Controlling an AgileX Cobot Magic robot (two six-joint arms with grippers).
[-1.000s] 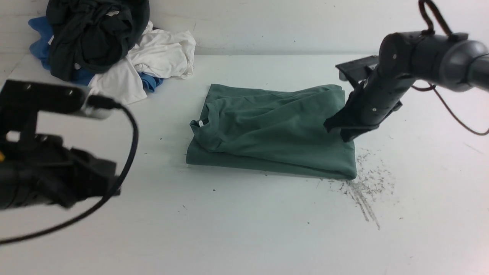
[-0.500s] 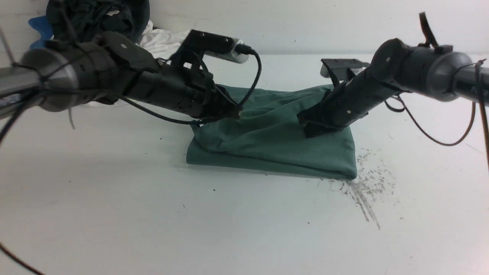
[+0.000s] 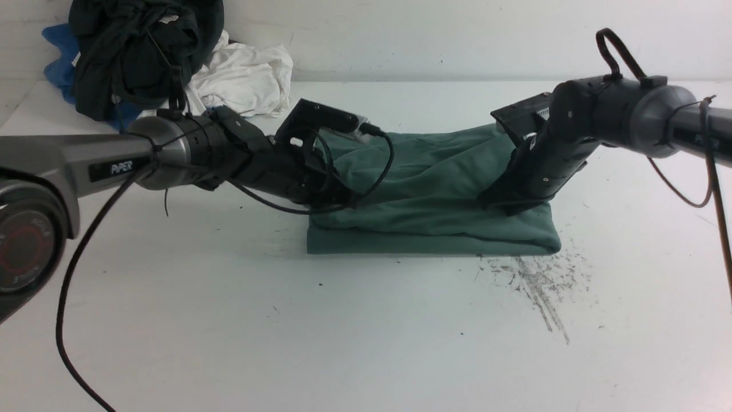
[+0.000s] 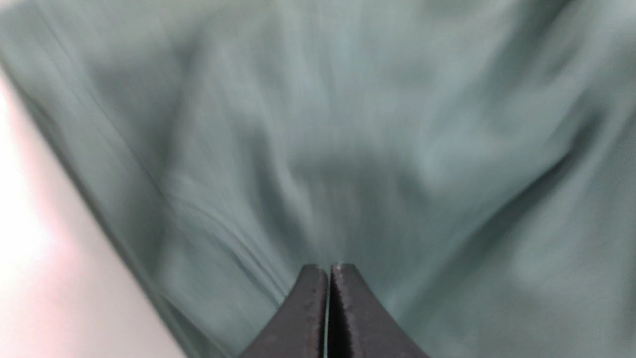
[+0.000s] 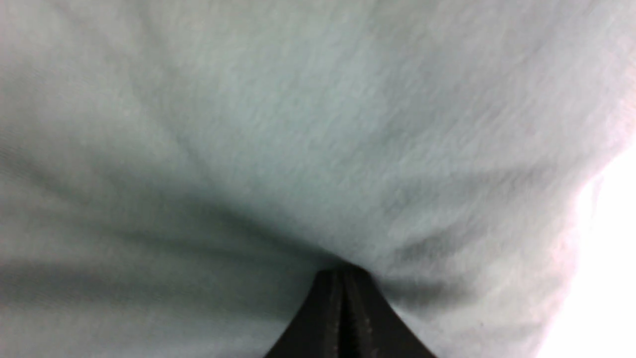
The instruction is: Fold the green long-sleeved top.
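The green long-sleeved top lies folded into a thick rectangle in the middle of the white table. My left gripper is shut, and its tips press down on the top's left part, over the collar area. My right gripper is also shut and bears on the right part of the fold. Green cloth fills the left wrist view beyond the left gripper, whose jaws stand together with nothing between them. In the right wrist view the right gripper dents the cloth in the same way.
At the back left corner lies a pile of clothes: a dark garment, white cloth and blue cloth. Grey scuff marks streak the table by the top's front right corner. A wall runs along the back.
My left arm has swung in from the near left onto the top. The right gripper stayed on it. The folded top has slid a little to the right.
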